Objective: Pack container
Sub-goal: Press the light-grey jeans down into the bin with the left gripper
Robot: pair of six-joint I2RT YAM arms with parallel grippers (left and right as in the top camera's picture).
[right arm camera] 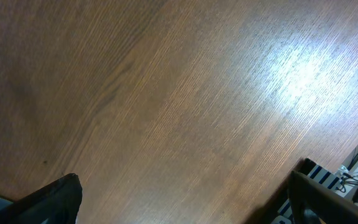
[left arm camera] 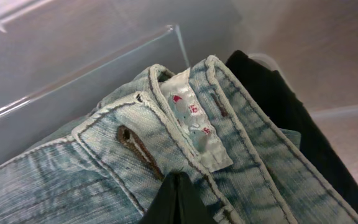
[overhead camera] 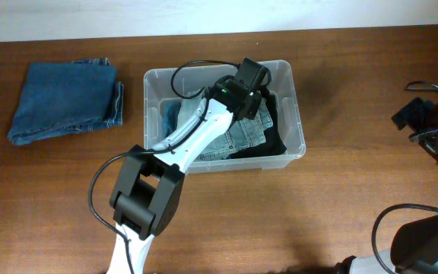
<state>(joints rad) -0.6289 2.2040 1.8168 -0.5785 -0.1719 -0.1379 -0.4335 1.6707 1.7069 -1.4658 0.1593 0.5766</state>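
The clear plastic container (overhead camera: 300, 114) stands at the table's middle back. Inside lie light-washed jeans (overhead camera: 243, 134) over a black garment (overhead camera: 277, 141). My left gripper (overhead camera: 251, 90) reaches into the container. In the left wrist view its fingers (left arm camera: 178, 180) are shut together, their tip resting on the jeans' waistband (left arm camera: 104, 168) just below the white size label (left arm camera: 194, 127). The black garment (left arm camera: 284, 106) and the container wall (left arm camera: 73, 56) show there too. My right gripper (overhead camera: 426, 122) hovers open and empty over bare wood (right arm camera: 185, 186) at the far right.
A folded pair of dark blue jeans (overhead camera: 63, 99) lies on the table to the left of the container. A black cable runs from the left arm over the container's back. Dark gear with cables (right arm camera: 347, 180) sits at the right edge.
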